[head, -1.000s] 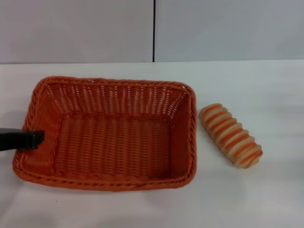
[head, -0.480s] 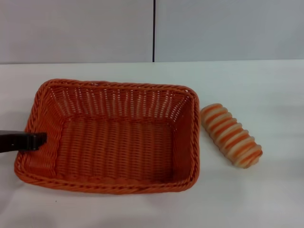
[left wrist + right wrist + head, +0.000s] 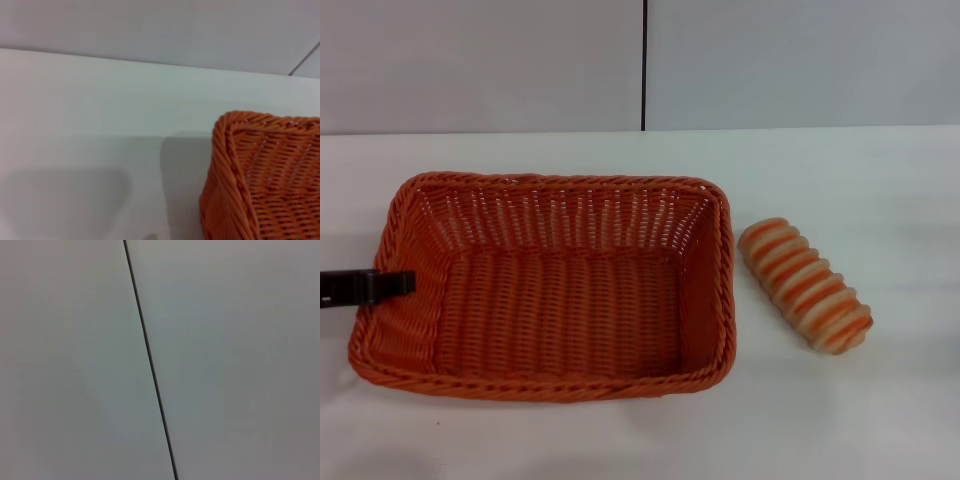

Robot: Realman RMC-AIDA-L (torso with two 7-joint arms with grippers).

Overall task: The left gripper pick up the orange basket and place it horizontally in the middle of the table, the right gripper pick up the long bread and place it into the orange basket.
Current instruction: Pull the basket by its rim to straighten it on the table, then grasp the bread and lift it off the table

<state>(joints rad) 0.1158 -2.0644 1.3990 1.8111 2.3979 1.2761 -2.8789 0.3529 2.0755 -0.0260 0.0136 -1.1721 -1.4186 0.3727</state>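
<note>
On the white surface [image 3: 880, 180], I see my left tool [image 3: 405, 284] at the orange basket [image 3: 555, 290] rim, grip unclear; the long bread [image 3: 805, 284] lies outside, unpicked; right tool unseen.

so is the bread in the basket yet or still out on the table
Still out. The long bread lies on the table beside the orange basket, on the robot's right; the basket's inside is empty.

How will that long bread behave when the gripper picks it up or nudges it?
The long bread is rounded and oblong, so a sideways nudge would probably roll it across the table. Its crosswise ridges may give fingers some purchase. It looks small beside the orange basket, so likely light, though possibly squashy.
</note>
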